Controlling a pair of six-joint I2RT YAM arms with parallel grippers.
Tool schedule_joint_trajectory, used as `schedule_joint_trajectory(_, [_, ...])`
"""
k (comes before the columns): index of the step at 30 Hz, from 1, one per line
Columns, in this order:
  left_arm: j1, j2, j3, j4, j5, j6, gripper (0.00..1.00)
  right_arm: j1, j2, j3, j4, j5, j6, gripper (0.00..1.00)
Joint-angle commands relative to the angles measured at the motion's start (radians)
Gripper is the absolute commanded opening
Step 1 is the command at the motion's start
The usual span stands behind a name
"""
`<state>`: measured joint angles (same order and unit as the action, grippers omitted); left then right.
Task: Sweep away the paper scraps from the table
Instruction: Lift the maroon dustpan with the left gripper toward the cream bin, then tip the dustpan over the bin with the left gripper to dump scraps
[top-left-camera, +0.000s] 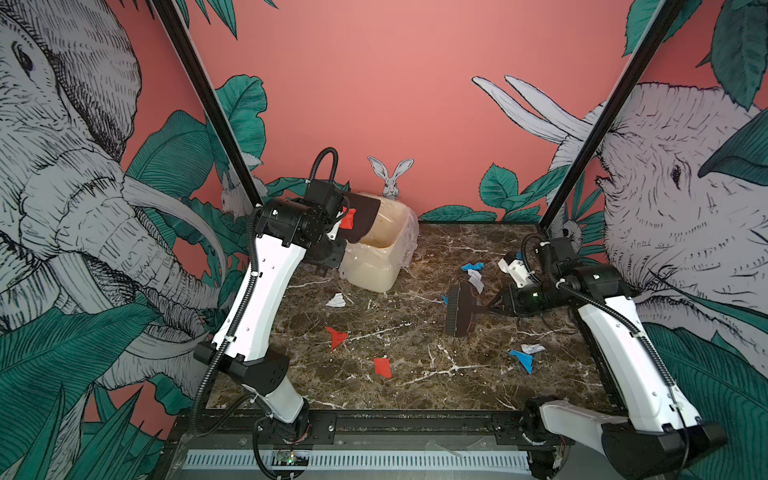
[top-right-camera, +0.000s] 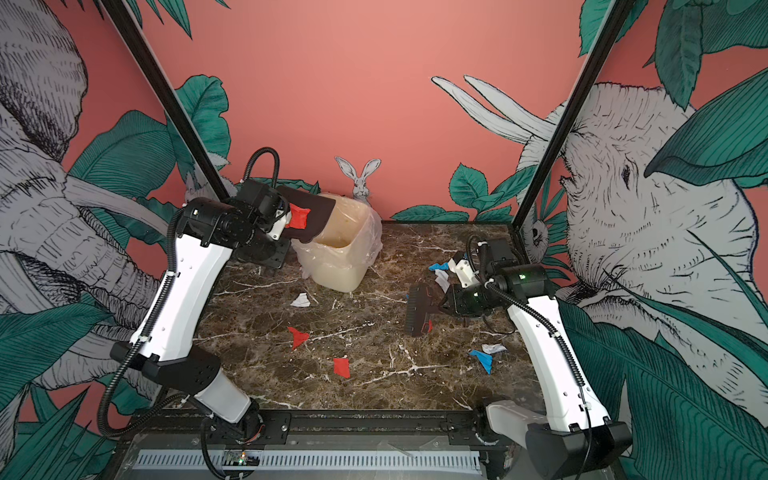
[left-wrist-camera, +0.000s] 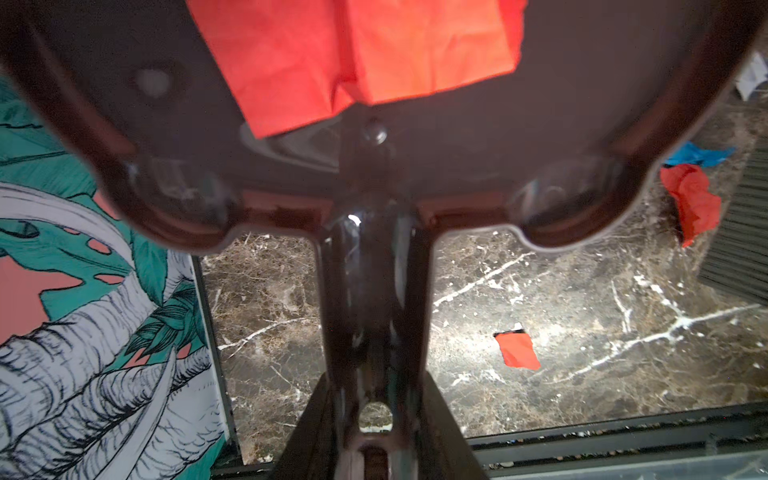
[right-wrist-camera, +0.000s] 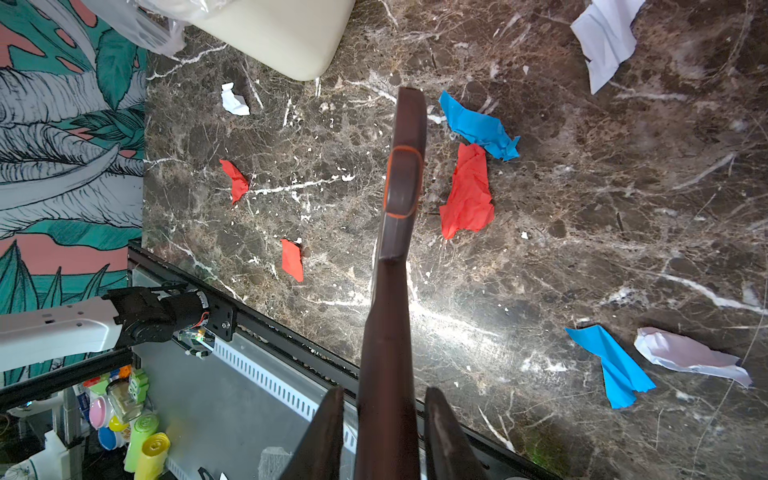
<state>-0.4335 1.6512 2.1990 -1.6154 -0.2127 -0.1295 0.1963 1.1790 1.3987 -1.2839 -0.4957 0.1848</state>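
Observation:
My left gripper (left-wrist-camera: 376, 415) is shut on the handle of a dark brown dustpan (top-left-camera: 361, 216), held tilted above the rim of a cream bin (top-left-camera: 380, 257). A red paper scrap (top-left-camera: 347, 219) lies on the pan (left-wrist-camera: 582, 124). My right gripper (top-left-camera: 492, 308) is shut on the handle of a dark brush (top-left-camera: 459, 309), whose head (right-wrist-camera: 405, 178) is held above the table (top-left-camera: 415, 386). A red scrap (right-wrist-camera: 467, 195) and a blue scrap (right-wrist-camera: 478, 124) lie right beside the brush head. More paper scraps are scattered around: white (top-left-camera: 336, 300), red (top-left-camera: 336, 336), red (top-left-camera: 382, 367), blue (top-left-camera: 523, 360), white (top-left-camera: 532, 348).
The bin, lined with a clear plastic bag, stands at the back left of the table. Black frame posts (top-left-camera: 208, 104) (top-left-camera: 602, 137) rise from the back corners. A black rail (top-left-camera: 415, 419) edges the front. Patterned walls close in on both sides.

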Motion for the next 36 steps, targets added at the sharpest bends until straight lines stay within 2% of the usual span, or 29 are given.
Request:
schedule_joint_trajectory(1, [0.016, 0.046, 0.048, -0.173, -0.087, 0.016, 0.0, -0.005, -0.007, -0.007, 0.035, -0.046, -0.019, 0.0])
schedule_joint_trajectory(5, [0.017, 0.117, 0.137, -0.178, -0.146, 0.024, 0.0, -0.005, -0.018, -0.016, 0.038, -0.061, -0.015, 0.0])
schedule_joint_trajectory(9, [0.019, 0.167, 0.15, -0.186, -0.224, 0.044, 0.0, -0.005, -0.032, -0.031, 0.041, -0.081, -0.005, 0.0])
schedule_joint_trajectory(18, [0.013, 0.185, 0.197, -0.186, -0.362, 0.089, 0.0, -0.001, -0.055, -0.061, 0.043, -0.111, 0.019, 0.0])
schedule_joint_trajectory(24, [-0.05, 0.226, 0.172, -0.187, -0.465, 0.126, 0.0, 0.018, -0.056, -0.061, 0.035, -0.118, 0.027, 0.0])
schedule_joint_trajectory(29, [-0.066, 0.257, 0.196, -0.186, -0.542, 0.151, 0.0, 0.038, -0.067, -0.079, 0.022, -0.117, 0.031, 0.0])
schedule_joint_trajectory(36, [-0.115, 0.254, 0.154, -0.127, -0.743, 0.283, 0.0, 0.054, -0.067, -0.08, 0.026, -0.119, 0.036, 0.0])
